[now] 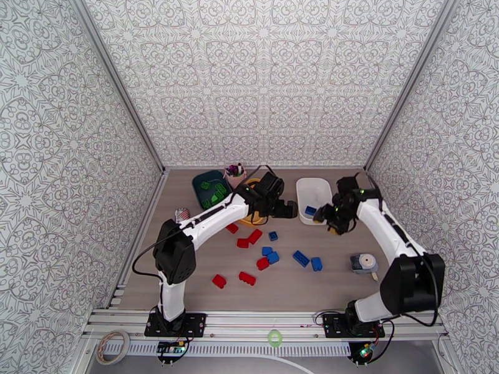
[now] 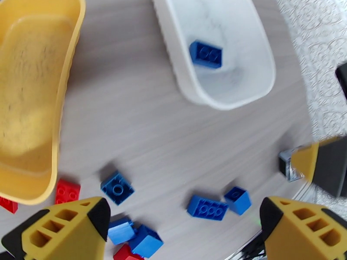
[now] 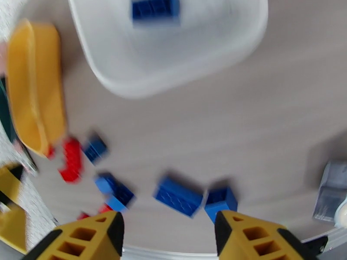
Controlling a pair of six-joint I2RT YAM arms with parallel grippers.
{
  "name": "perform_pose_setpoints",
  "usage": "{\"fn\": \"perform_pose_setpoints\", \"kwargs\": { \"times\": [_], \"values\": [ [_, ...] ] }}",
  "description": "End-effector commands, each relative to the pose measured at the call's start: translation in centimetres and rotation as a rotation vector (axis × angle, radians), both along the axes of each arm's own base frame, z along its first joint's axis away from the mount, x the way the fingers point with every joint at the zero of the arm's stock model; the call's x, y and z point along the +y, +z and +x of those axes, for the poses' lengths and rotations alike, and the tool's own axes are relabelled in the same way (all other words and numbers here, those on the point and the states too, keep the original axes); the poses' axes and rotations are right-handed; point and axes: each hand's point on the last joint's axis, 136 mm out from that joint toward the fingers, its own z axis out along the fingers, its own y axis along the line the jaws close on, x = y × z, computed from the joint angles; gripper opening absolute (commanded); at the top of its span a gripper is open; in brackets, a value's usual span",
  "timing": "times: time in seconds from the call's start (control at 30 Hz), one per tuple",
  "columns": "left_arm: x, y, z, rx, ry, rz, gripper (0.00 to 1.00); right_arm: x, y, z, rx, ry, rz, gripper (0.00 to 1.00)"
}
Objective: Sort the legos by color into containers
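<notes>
My left gripper (image 1: pixel 290 210) (image 2: pixel 184 213) hangs open between the yellow tray (image 1: pixel 251 220) (image 2: pixel 65 83) and the white tray (image 1: pixel 305 185) (image 2: pixel 182 83), nothing between its fingers. My right gripper (image 1: pixel 323 213) (image 3: pixel 169 226) is open too, at the white tray's near end. One blue lego (image 1: pixel 310 210) (image 2: pixel 206 53) (image 3: pixel 155 7) lies in the white tray. Green legos (image 1: pixel 215 194) fill the dark teal tray (image 1: pixel 201 181). Loose blue legos (image 1: pixel 300 258) (image 2: pixel 207 208) (image 3: pixel 178 196) and red legos (image 1: pixel 254 236) (image 2: pixel 67 191) (image 3: pixel 71 159) are scattered on the table.
A pink cup of pens (image 1: pixel 235 172) stands behind the trays. A striped red-white object (image 1: pixel 181 214) lies at the left. A grey device (image 1: pixel 363 263) (image 3: pixel 332 191) sits at the right near my right arm. Patterned walls close in three sides.
</notes>
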Motion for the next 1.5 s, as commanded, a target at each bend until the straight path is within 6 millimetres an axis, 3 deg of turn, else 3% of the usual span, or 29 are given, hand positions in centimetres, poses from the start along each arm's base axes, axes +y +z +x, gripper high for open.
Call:
{"fn": "perform_pose_setpoints", "kwargs": {
  "times": [0.0,0.33,0.63,0.8,1.1,1.47],
  "values": [
    [0.3,0.4,-1.4,-0.012,0.004,0.010,0.99,0.6,-1.9,-2.8,0.039,0.010,-0.026,0.61],
    [1.8,-1.7,-4.0,0.031,0.046,0.000,0.99,1.7,-6.3,-10.2,0.132,0.039,-0.091,0.59],
    [2.9,-3.0,-5.5,0.053,0.056,0.011,0.99,1.7,-9.0,-12.7,0.180,0.050,-0.143,0.62],
    [3.1,-3.0,-5.6,0.054,0.066,0.003,0.99,1.8,-10.1,-12.5,0.194,0.050,-0.156,0.62],
    [3.0,-2.9,-5.7,0.058,0.071,-0.011,0.99,1.8,-10.9,-10.2,0.199,0.041,-0.208,0.62],
    [2.8,-2.5,-5.4,0.059,0.062,-0.024,0.99,0.5,-10.2,-6.9,0.185,0.009,-0.211,0.61]
  ]
}}
